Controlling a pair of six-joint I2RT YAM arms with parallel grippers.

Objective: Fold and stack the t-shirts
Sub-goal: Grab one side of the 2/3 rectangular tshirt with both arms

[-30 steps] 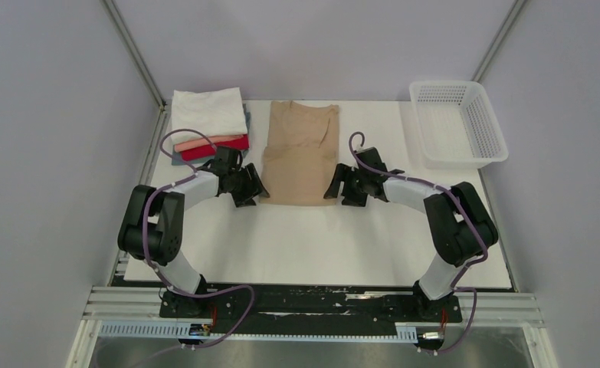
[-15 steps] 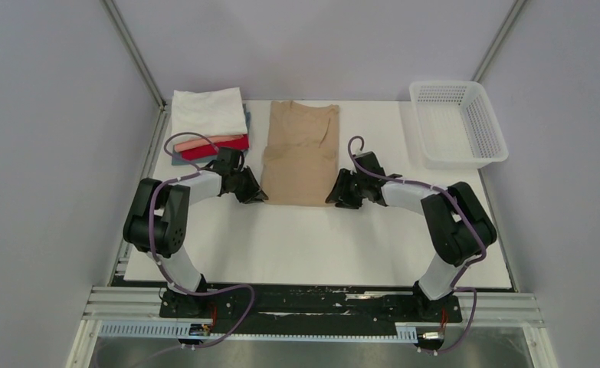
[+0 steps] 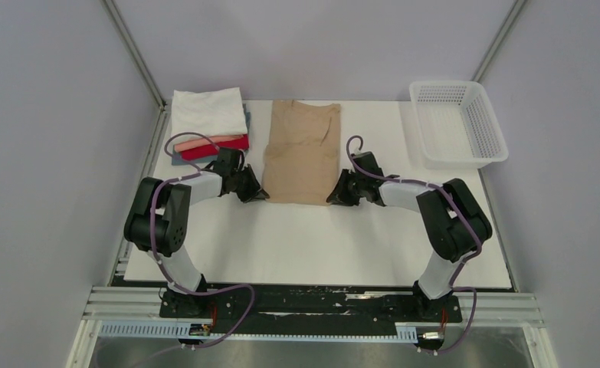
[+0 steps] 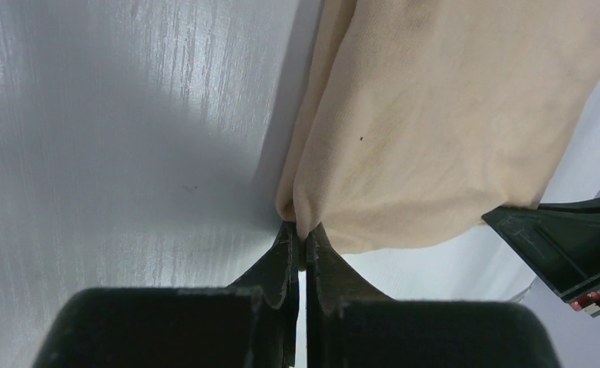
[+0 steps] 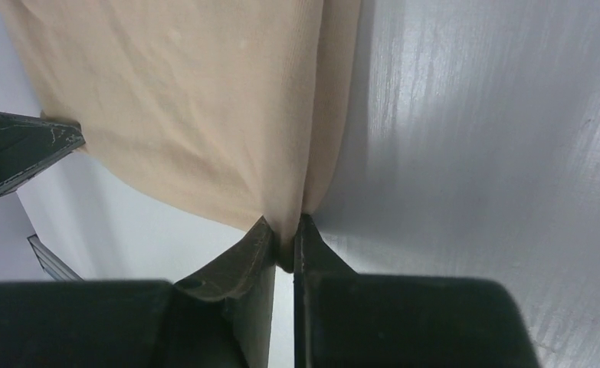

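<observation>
A tan t-shirt [image 3: 303, 152] lies folded into a long strip at the table's middle back. My left gripper [image 3: 263, 196] is shut on its near left corner, and the wrist view shows the cloth [image 4: 434, 115] pinched between the tips of that gripper [image 4: 303, 234]. My right gripper [image 3: 333, 198] is shut on the near right corner, where the tan cloth [image 5: 204, 100] is nipped in the gripper [image 5: 284, 230]. A stack of folded t-shirts [image 3: 208, 123], white on top of red and blue-grey, sits at the back left.
A white mesh basket [image 3: 459, 123] stands at the back right corner. The white table sheet [image 3: 312, 245] stretches from the shirt to the arm bases. Grey walls close in on both sides.
Both grippers have moved in to the shirt's near corners and closed on the cloth. The shirt itself has barely shifted.
</observation>
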